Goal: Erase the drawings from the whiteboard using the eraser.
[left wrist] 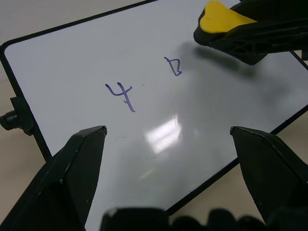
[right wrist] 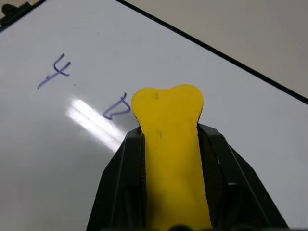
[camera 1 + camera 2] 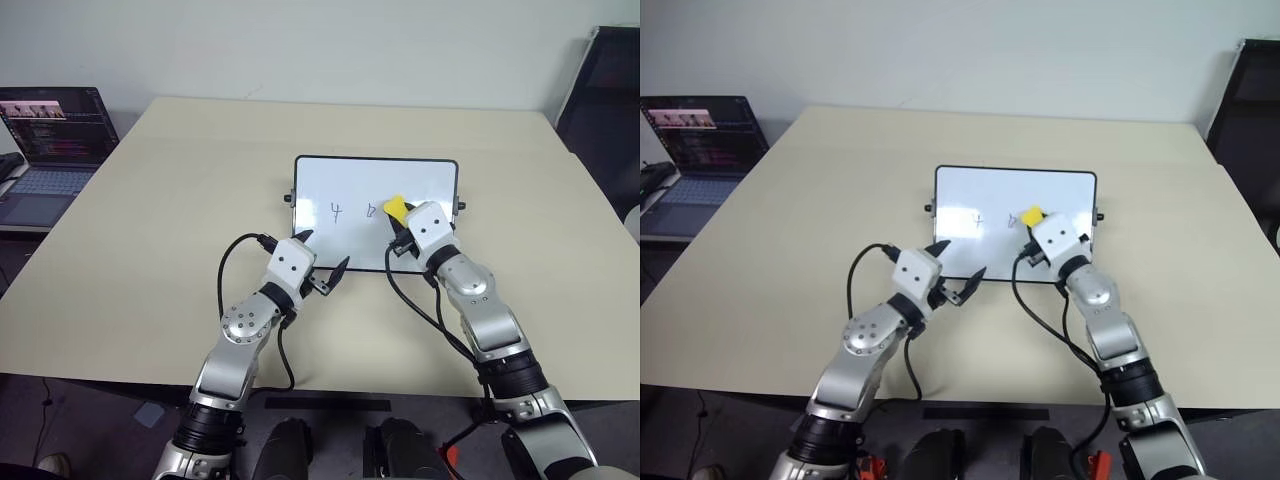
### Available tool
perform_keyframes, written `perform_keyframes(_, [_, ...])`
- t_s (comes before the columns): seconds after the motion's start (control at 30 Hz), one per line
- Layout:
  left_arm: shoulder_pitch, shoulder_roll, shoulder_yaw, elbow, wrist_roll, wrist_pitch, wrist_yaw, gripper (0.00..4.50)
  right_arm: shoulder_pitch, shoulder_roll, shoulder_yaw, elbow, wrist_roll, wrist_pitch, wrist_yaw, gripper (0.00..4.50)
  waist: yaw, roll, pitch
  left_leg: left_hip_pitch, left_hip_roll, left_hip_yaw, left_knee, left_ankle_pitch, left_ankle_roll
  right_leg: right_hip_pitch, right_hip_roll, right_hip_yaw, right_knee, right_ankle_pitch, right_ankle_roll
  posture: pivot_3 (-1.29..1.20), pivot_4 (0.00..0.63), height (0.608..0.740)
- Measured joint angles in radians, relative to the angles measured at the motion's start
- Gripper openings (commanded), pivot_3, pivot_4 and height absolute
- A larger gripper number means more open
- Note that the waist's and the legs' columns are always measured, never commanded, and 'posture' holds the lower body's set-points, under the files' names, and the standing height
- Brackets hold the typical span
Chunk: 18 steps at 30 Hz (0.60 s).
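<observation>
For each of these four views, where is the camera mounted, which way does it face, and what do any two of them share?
Left eye, right eye: on the head, looking forward and down at the table, whiteboard, laptop and both arms.
Left wrist: along the open left gripper at the drawings; the right gripper shows too.
Right wrist: along the right gripper, jaws shut on the yellow eraser.
Shared: both wrist views show the drawings and eraser.

two drawings [image 1: 120, 95], one whiteboard [image 3: 340, 180], one eraser [image 2: 171, 144]
</observation>
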Motion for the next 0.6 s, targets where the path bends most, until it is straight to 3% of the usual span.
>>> perform_keyframes(0.6, [-0.067,0.047,0.065,0.053,0.0,-0.009,-0.002,4.5,-0.182,0.005,0.024,0.207,-0.011,-0.009,0.049,1.14,-0.001,0.0,0.0,0.0,0.0,0.0,0.0,0.0,0.0,0.0,0.0,0.0,0.0,0.0,0.0,0.0,0.15,0.74])
